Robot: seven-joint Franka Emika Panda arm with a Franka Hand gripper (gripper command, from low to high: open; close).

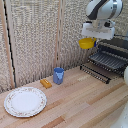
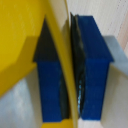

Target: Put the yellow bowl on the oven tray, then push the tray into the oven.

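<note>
Yellow dish point(image 1: 87, 43): hung in air, left of oven point(image 1: 116, 50), free room below.
Grabber point(image 2: 69, 75): fingers point(image 2: 92, 70) clamped its rim.
Tray point(image 1: 107, 60): partly cut off.

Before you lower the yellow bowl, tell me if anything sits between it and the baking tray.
Nothing visible does. The yellow bowl hangs in the air, its rim pinched between the blue fingers, just off the exterior view's left end of the baking tray, which looks bare. The blue cup and white plate sit lower down, well aside.
</note>
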